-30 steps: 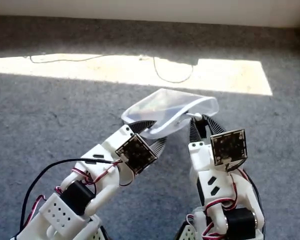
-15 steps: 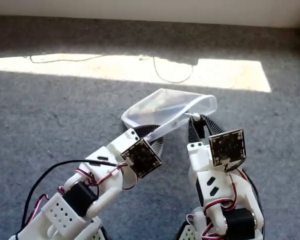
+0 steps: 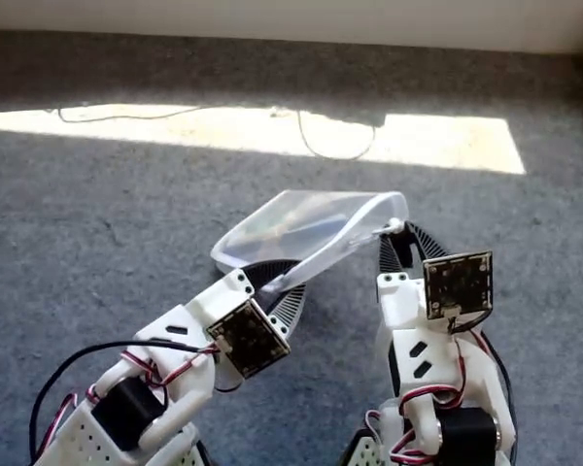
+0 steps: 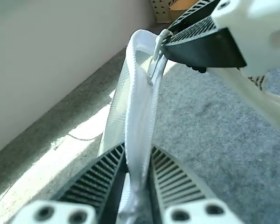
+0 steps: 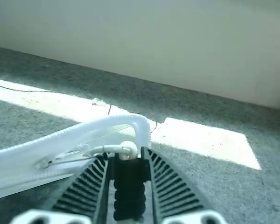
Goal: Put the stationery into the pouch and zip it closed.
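Above carpet (image 3: 97,223) | left hand (image 4: 137,161) clamps pouch (image 3: 355,209) edge | right hand (image 5: 127,158) pinches zipper pull (image 5: 127,149) | contents (image 3: 290,229) indistinct

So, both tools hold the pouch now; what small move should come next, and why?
Probably a short pull of the right tool away from the left tool. It is shut on the zip pull, while the left tool clamps the other end of the pouch, which is taut between them. The slider seems close to the right tool, so a small tug may seat it.

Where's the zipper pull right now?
High view: the zipper pull sits at the right end of the pouch, pinched in the right claw.
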### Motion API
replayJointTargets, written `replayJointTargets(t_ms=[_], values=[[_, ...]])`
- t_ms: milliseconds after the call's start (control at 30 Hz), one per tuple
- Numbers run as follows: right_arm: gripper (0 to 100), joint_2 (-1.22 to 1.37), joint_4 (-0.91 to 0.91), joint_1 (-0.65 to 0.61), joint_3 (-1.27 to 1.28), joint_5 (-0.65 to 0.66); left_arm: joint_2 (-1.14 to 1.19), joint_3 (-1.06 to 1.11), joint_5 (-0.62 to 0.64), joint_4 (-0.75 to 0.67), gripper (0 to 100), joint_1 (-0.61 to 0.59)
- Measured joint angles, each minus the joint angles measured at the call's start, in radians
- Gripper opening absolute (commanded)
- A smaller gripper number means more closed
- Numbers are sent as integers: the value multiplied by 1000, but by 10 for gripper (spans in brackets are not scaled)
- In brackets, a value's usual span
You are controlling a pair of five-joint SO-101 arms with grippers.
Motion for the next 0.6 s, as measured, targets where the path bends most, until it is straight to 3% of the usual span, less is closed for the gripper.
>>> replayJointTargets(t_ms=[333, 600], values=[[7, 0, 0, 11, 0, 0, -14, 0, -9, 8, 5, -11], [7, 2, -66, 95, 3, 0, -23, 0, -9, 8, 5, -35]])
